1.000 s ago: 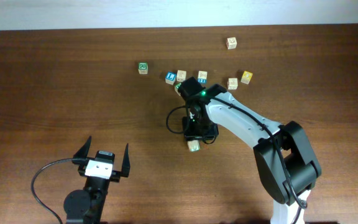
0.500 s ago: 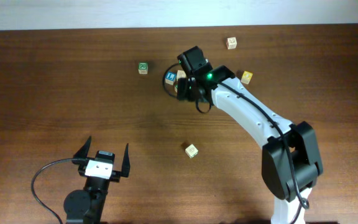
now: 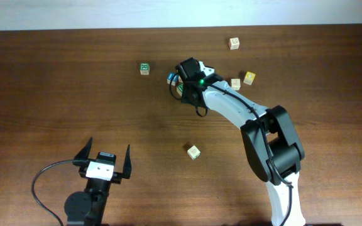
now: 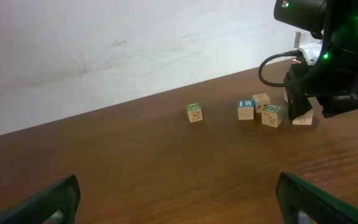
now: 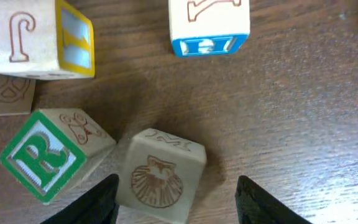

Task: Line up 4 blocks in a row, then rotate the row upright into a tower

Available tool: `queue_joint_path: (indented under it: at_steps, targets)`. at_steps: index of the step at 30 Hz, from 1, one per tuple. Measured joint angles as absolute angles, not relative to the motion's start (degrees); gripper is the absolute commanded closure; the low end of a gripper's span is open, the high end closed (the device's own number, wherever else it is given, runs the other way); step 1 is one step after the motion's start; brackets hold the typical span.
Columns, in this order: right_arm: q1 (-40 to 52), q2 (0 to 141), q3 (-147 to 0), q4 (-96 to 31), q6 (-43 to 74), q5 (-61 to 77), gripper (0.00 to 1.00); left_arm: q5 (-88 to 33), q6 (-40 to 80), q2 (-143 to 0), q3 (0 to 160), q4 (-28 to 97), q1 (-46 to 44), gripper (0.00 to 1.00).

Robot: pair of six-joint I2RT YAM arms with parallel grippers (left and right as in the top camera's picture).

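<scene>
A: Right gripper (image 5: 178,186), state?

B: Jaws are seen partly open, nothing held. The shell-marked block (image 5: 160,177) is straddled. A clear gap is left at the right finger; contact at the left finger can't be told.

A: Neighbours?

B: The green R block (image 5: 42,155) is just beside the shell block's left corner, maybe touching. The yellow-faced cube (image 5: 39,37) and blue-faced cube (image 5: 209,25) are further out, apart from it. All are on the table (image 3: 55,107), in the far cluster.

A: How should the step be done?

B: Judged only: a grasp for rotating is being lined up. The shell block is skewed to the jaws, so the wrist should be squared to two flat faces first. The left finger has to be slipped in beside the R block without it being nudged. The block should be closed on low, lifted a little, turned, and set down clear of the others.

A: Left gripper (image 3: 104,162)?

B: Spread wide, empty, parked at the near edge.

A: Changes from a second back?

B: The right gripper was then over a lone pale block (image 3: 193,151) mid-table. That block is now left there alone, well apart from the cluster. The arm has been carried to the far cluster. The left gripper is unchanged.
</scene>
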State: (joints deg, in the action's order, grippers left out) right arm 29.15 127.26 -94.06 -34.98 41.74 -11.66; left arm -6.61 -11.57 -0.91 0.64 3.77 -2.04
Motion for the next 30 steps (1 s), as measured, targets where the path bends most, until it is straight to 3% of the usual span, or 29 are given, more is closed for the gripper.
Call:
queue_joint_path:
  at_steps: [4, 7, 13, 22, 25, 30]
  targets:
    - [28.29, 127.26, -94.06, -33.89, 42.13, -12.10, 0.66, -6.59, -11.57, -0.91, 0.64, 3.77, -2.04, 0.01]
    - [27.38, 127.26, -94.06, -34.09, 42.02, -12.01, 0.72, -6.59, -11.57, -0.91, 0.64, 3.77, -2.04, 0.01]
    - [27.03, 127.24, -94.74, -37.01, 39.57, -10.48, 0.72, -6.59, -11.57, -0.91, 0.64, 3.77, -2.04, 0.01]
    - [27.03, 126.04, -98.56, -63.16, 31.81, -0.80, 0.70, -6.61, -11.60, -0.91, 0.64, 3.77, -2.04, 0.01]
    - [27.09, 125.93, -98.37, -67.42, 29.98, 0.93, 0.65, -6.61, -11.60, -0.91, 0.64, 3.77, -2.04, 0.01]
    - [28.58, 125.93, -95.70, -70.43, 28.03, 2.52, 0.66, -6.59, -11.57, -0.91, 0.64, 3.75, -2.04, 0.01]
